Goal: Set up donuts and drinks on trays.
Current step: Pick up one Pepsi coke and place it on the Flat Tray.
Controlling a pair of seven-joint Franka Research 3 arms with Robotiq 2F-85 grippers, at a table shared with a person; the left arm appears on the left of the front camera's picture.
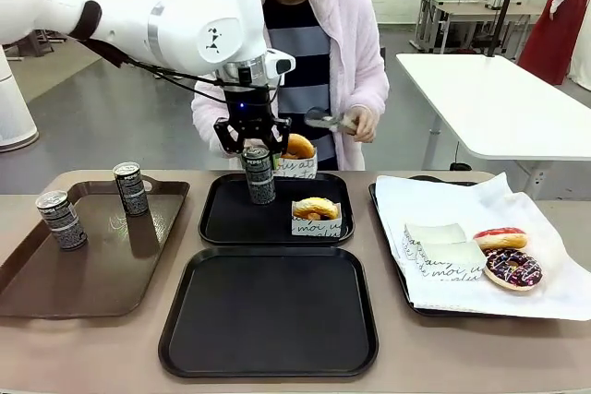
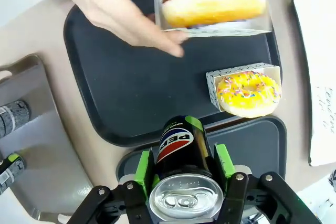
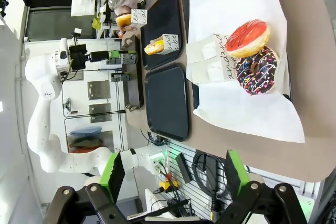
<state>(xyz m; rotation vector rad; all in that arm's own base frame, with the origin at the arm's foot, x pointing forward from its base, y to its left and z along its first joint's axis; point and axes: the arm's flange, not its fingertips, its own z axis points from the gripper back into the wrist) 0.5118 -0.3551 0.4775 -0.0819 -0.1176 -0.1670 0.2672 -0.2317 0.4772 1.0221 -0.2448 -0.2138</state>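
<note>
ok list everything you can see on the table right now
far black tray: 1, black, table middle
near black tray: 1, black, nearer the robot
brown tray: 1, brown, table's left
paper-lined tray: 1, white paper, table's right
cans: 2, dark, on brown tray
held can: 1, dark, over far black tray
sleeved donuts: 2, yellow-sprinkled on far black tray, chocolate-topped held by the person
loose donuts: 2, red-iced and chocolate-sprinkled, on the paper
empty sleeves: 2, white, on the paper
tongs: 1, silver, held by the person
left gripper: black and green, shut on held can
right gripper: black and green, open
person's hands: 2, far side
</note>
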